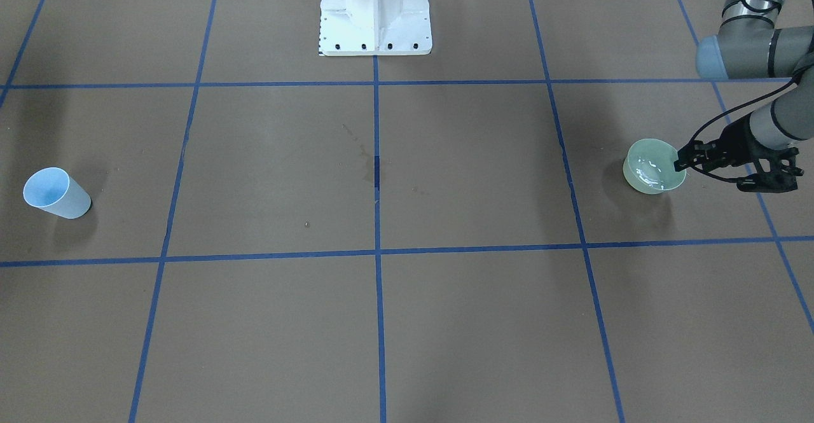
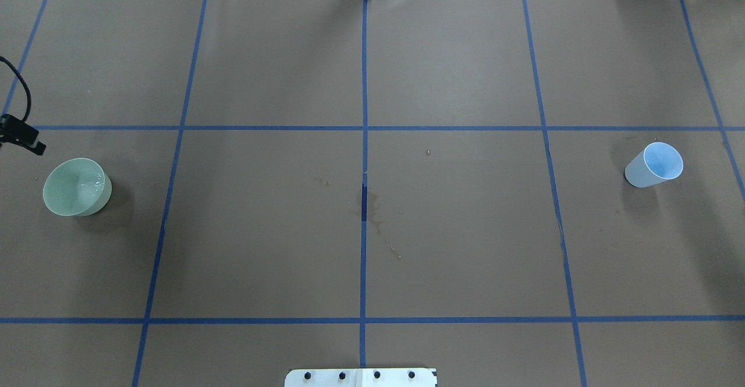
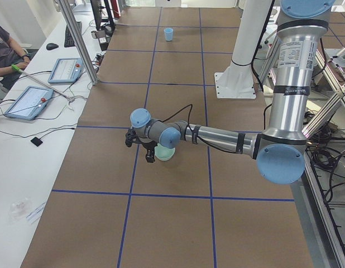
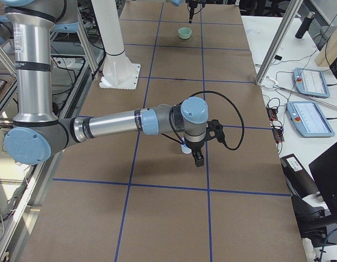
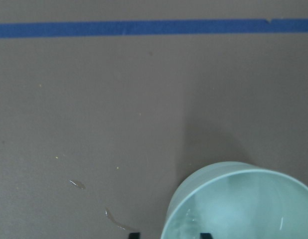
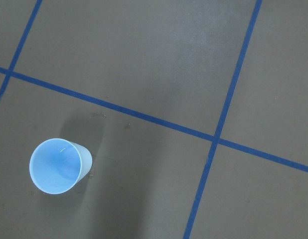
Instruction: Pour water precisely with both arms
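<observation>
A pale green bowl (image 1: pixel 655 167) stands on the brown table, also in the overhead view (image 2: pixel 75 187) and the left wrist view (image 5: pixel 238 204). Water (image 1: pixel 648 172) shows in it as faint glints. My left gripper (image 1: pixel 682 161) is open at the bowl's rim; in the left wrist view its two fingertips sit apart, one on each side of the rim. A light-blue cup (image 1: pixel 56 193) stands upright at the other end, also in the right wrist view (image 6: pixel 59 166). My right gripper (image 4: pixel 197 158) hangs above the cup; it is open.
The white pedestal (image 1: pixel 375 9) stands at the robot's side of the table. Blue tape lines (image 2: pixel 364 142) divide the table into squares. Small wet spots lie near the centre (image 2: pixel 372 212) and beside the bowl (image 5: pixel 114 219). An operator (image 3: pixel 5 53) sits at a side desk.
</observation>
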Action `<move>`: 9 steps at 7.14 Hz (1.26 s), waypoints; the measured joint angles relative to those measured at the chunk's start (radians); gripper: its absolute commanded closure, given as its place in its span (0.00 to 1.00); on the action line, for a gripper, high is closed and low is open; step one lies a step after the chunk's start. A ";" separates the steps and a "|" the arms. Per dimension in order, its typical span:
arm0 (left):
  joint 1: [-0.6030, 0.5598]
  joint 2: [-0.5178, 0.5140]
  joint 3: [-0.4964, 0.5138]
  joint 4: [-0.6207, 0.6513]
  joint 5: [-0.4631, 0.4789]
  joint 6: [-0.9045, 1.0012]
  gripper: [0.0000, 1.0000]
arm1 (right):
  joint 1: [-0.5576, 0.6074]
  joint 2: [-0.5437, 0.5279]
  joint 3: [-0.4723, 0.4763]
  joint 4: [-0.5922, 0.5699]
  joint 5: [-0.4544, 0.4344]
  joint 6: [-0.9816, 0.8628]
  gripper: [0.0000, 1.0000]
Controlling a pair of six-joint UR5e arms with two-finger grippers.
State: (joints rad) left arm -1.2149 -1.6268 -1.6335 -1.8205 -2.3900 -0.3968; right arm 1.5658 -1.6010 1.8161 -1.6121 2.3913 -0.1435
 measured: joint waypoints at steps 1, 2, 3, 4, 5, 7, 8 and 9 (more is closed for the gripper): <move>-0.060 0.002 -0.008 0.007 0.004 0.092 0.00 | -0.006 0.000 0.000 0.001 -0.018 0.010 0.01; -0.119 0.003 -0.006 0.031 0.026 0.194 0.00 | -0.019 0.001 0.000 0.002 -0.048 0.024 0.01; -0.176 0.002 -0.004 0.081 0.069 0.301 0.00 | -0.037 0.002 -0.001 0.003 -0.068 0.054 0.01; -0.220 -0.002 -0.004 0.147 0.098 0.381 0.00 | -0.051 0.002 -0.003 0.003 -0.076 0.080 0.01; -0.250 -0.008 -0.006 0.212 0.108 0.420 0.00 | -0.067 0.002 -0.006 0.003 -0.079 0.092 0.01; -0.277 -0.017 -0.006 0.284 0.107 0.428 0.00 | -0.101 0.004 -0.023 0.003 -0.080 0.100 0.01; -0.281 -0.018 -0.005 0.298 0.105 0.420 0.00 | -0.116 0.007 -0.037 0.003 -0.080 0.101 0.01; -0.283 -0.018 -0.005 0.304 0.105 0.408 0.00 | -0.126 0.010 -0.047 0.004 -0.079 0.102 0.01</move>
State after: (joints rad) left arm -1.4978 -1.6445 -1.6385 -1.5168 -2.2852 0.0112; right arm 1.4401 -1.5913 1.7689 -1.6085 2.3119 -0.0417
